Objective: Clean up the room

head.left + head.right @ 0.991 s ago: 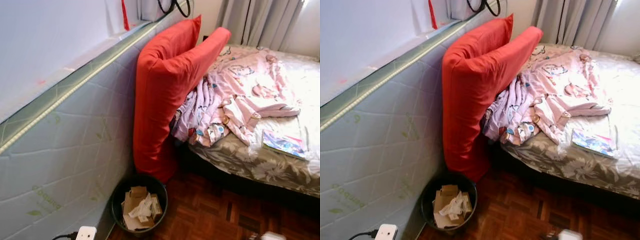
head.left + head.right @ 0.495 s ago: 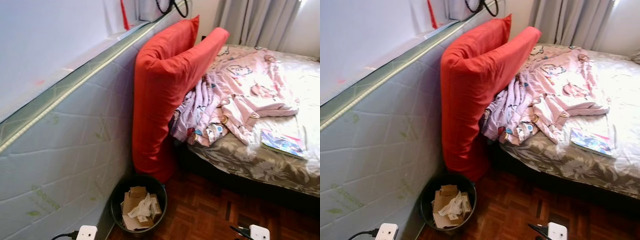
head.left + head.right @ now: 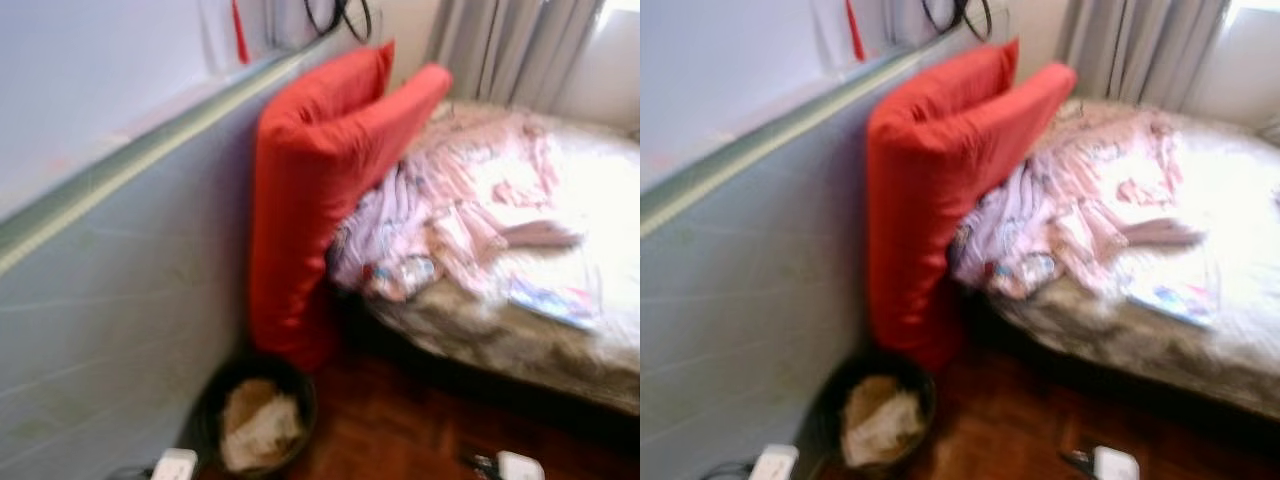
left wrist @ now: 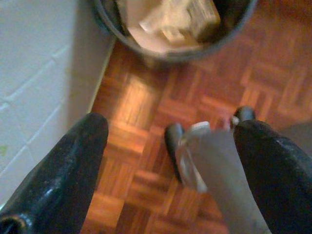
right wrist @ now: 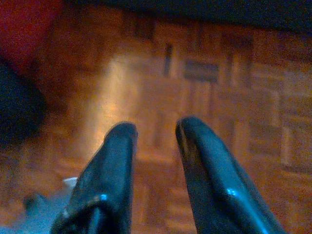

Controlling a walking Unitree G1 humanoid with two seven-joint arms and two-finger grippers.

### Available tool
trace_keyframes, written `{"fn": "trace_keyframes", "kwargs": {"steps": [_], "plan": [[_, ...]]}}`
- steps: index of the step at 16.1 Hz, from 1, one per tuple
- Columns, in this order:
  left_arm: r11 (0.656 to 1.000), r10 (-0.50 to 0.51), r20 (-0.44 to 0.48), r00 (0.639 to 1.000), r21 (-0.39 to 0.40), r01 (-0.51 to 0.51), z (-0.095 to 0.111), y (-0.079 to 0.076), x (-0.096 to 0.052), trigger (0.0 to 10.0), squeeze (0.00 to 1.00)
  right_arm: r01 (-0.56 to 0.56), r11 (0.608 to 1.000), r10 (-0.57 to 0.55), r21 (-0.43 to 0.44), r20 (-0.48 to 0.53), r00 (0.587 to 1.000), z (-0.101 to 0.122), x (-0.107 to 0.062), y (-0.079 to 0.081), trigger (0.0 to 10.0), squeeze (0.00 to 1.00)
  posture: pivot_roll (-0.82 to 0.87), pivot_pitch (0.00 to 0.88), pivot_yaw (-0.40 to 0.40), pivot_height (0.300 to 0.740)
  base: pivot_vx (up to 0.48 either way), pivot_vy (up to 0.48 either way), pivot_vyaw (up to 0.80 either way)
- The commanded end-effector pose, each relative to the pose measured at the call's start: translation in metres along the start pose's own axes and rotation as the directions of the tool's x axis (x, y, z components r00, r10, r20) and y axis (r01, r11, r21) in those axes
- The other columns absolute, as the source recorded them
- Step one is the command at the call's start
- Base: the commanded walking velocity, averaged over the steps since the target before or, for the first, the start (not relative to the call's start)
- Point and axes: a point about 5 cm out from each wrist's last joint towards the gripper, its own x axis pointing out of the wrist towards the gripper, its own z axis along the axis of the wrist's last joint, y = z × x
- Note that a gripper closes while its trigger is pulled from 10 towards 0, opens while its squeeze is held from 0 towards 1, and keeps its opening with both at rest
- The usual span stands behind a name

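Left eye view, blurred: a dark wastebasket (image 3: 255, 415) holding cardboard and paper scraps stands on the parquet floor (image 3: 400, 430) against an upright mattress (image 3: 120, 300), just below a red cushion (image 3: 310, 200) that leans on the bed (image 3: 520, 330), where a pink printed blanket (image 3: 460, 215) and a booklet (image 3: 555, 300) lie. Left gripper (image 4: 170, 146) hangs over the floor near the wastebasket, fingers (image 4: 73, 165) spread wide and empty. Right gripper (image 5: 153, 146) is low over the parquet, fingers (image 5: 114, 161) slightly apart, pinching nothing.
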Motion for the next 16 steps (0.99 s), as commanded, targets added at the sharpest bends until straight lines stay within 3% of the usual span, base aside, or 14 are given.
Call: {"fn": "trace_keyframes", "kwargs": {"steps": [1,12,16], "plan": [[1.0,-0.019,0.008,1.0,0.016,0.019,0.0044,-0.0059,0.0024,10.0,0.0,0.022,1.0,-0.022,-0.005,-0.038,0.999,-0.0093,-0.004,-0.0093,10.0,0.0,-0.02,0.0,-0.024,0.74,0.0,-0.409,-0.78],[1.0,-0.016,0.015,1.0,0.0,0.016,0.0047,-0.0055,0.0023,10.0,0.0,0.009,0.999,-0.01,-0.031,-0.029,1.0,-0.0068,-0.0036,-0.0096,10.0,0.0,-0.02,0.0,-0.032,0.74,0.0,-0.4,0.0],[1.0,-0.001,0.004,1.0,-0.011,0.001,0.0022,-0.0046,0.0018,10.0,0.0,0.007,0.999,-0.008,-0.046,-0.042,0.999,-0.0104,-0.0045,-0.0094,10.0,0.0,-0.01,0.0,-0.032,0.74,0.0,0.0,0.0]]}}
